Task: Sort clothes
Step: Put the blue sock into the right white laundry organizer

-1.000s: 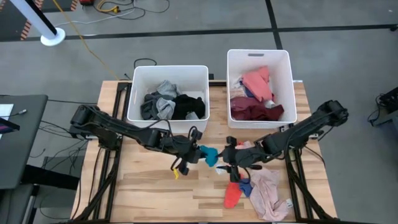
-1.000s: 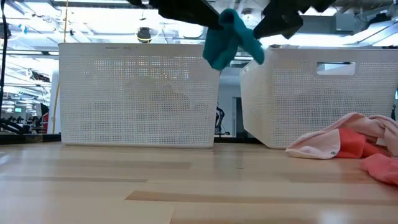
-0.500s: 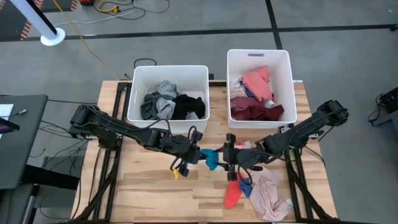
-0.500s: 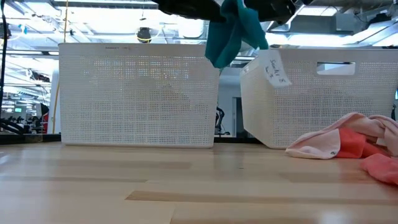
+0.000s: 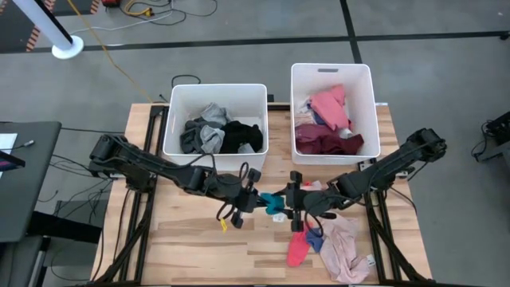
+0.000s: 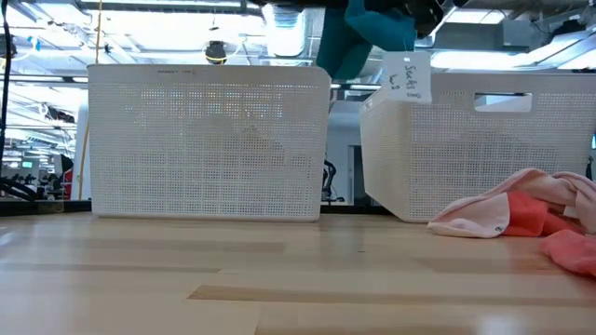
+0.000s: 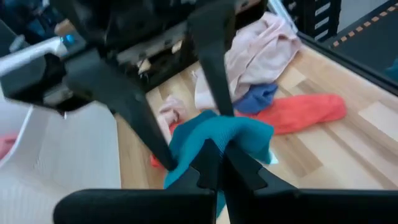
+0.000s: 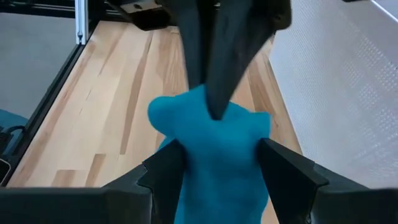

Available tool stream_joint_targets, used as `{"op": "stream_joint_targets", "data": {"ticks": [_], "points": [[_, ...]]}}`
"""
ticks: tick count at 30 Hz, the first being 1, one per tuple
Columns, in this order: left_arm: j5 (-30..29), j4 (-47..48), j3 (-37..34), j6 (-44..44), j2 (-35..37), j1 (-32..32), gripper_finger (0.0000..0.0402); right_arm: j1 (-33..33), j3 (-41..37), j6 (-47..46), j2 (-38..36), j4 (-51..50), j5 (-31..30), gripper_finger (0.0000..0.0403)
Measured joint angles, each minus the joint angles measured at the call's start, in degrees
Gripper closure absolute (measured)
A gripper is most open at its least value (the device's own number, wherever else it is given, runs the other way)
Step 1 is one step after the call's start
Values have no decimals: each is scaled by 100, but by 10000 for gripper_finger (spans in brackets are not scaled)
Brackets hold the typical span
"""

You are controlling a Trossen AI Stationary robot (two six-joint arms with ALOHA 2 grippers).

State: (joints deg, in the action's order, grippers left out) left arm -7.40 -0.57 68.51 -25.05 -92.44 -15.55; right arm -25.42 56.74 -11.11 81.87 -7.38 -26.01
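Observation:
A teal garment (image 5: 275, 203) hangs in the air over the table's middle, with a white tag (image 6: 407, 76) dangling from it. My left gripper (image 5: 259, 199) reaches in from the table's left and is shut on it. My right gripper (image 5: 292, 206) comes from the right and is open, one finger (image 8: 168, 171) on each side of the teal garment (image 8: 211, 143). More clothes lie on the table at the near right: a pale pink piece (image 5: 341, 243), a coral one (image 5: 297, 251) and a blue one (image 5: 313, 237). My left gripper pinches a bunched fold at the garment's top (image 7: 214, 140) between its two shut fingers. They come from the table's left, slanting a little downward. The garment hangs below them, slack and clear of the table. My right gripper's fingers flank the cloth; I cannot tell whether they touch it.
Two white bins stand at the far side. The left bin (image 5: 215, 86) holds grey and black clothes (image 5: 219, 135). The right bin (image 5: 331, 67) holds pink and maroon ones (image 5: 328, 123). Bare wood lies at the near left of the table.
My right gripper has turned and closed in on the teal garment, so its open fingers now stand around the cloth. My left gripper has risen slightly while keeping its hold. The garment has risen and swung toward the right, and its white tag has dropped into the low view.

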Motion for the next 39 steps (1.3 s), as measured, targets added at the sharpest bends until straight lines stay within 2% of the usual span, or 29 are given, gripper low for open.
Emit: {"op": "stream_joint_targets", "data": {"ticks": [7, 11, 15, 20, 24, 30, 35, 39], "points": [[2, 83, 88, -195, 0, -94, 401, 150, -1, 44, 490, 211, -74, 181], [9, 266, 107, -169, 0, -98, 398, 155, -1, 250, 741, 526, -98, 199], [13, 549, 111, -80, 2, -98, 394, 156, 45, 442, 745, 672, -223, 244], [-19, 850, 114, 68, 2, -96, 392, 143, 49, 709, 654, 639, -523, 326], [-346, 938, 114, 164, 4, -98, 386, 145, 49, 787, 643, 643, -548, 386], [-915, 1208, 114, 88, 318, -122, 323, 147, 49, 775, 640, 679, -717, 389], [-1043, 1541, 111, 215, 789, -120, 255, 148, 51, 807, 607, 696, -939, 390], [-1177, 1980, 111, 421, 1100, -120, 221, 200, 51, 867, 415, 703, -1251, 390]]}}
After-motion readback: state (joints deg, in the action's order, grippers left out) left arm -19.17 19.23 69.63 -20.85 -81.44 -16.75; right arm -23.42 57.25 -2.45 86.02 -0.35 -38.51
